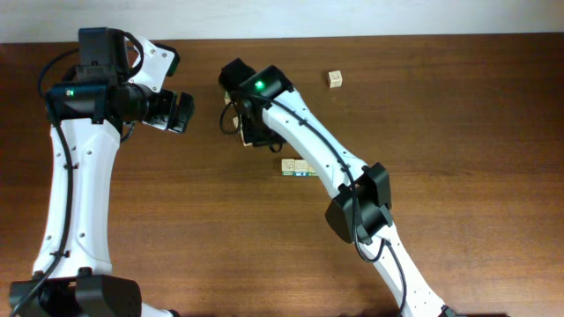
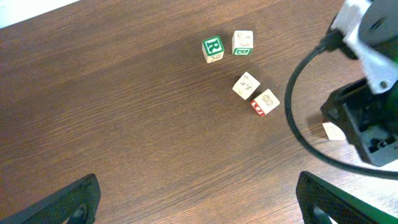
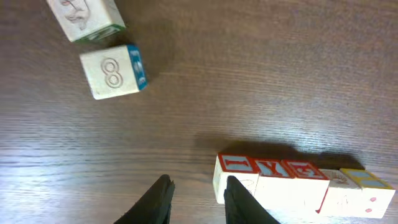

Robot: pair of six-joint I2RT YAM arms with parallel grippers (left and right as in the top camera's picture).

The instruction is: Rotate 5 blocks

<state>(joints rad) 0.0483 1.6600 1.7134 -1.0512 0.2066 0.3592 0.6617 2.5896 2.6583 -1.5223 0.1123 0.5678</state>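
A row of five blocks [image 3: 298, 183] is seen on the counter [image 3: 280, 81], faces touching, running toward 3 o'clock from the right tool [image 3: 199, 202]. Red-edged tops are shown on the three blocks at its 9 o'clock end and other colours on the last two, so the turning is judged part done at most; how many remain cannot be told. The right tool is held narrowly parted with nothing between its fingers, one finger [image 3: 245, 202] in front of the end block. The left tool [image 2: 199, 205] is spread wide and empty. Toward 11 o'clock an "8" cube [image 3: 112, 71] and a picture cube [image 3: 84, 18] are set well apart from the row; nothing is found blocking it.
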